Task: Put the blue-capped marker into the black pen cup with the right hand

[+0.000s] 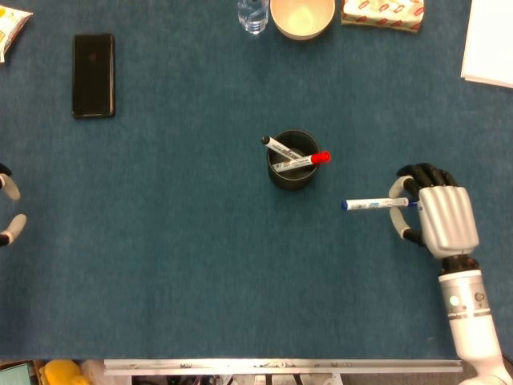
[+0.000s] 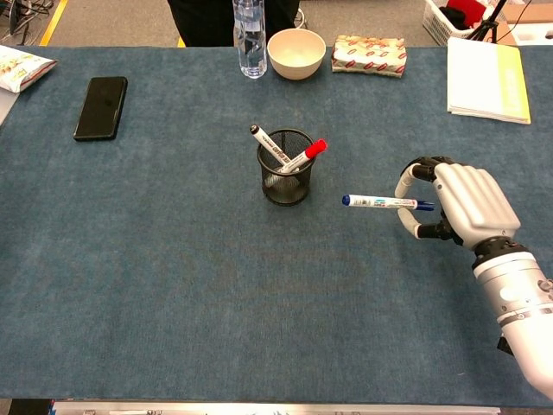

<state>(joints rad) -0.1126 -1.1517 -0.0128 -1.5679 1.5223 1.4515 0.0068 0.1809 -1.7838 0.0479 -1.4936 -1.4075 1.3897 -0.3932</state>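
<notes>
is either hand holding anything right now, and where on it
The right hand pinches the blue-capped marker at its end nearest the hand; the left hand holds nothing.

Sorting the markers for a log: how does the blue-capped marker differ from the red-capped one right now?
The blue-capped marker is held by the right hand, level above the table; the red-capped marker leans in the black pen cup. The blue-capped marker lies outside the cup, to its right, while the red-capped marker pokes over the rim. Both have white printed barrels.
</notes>
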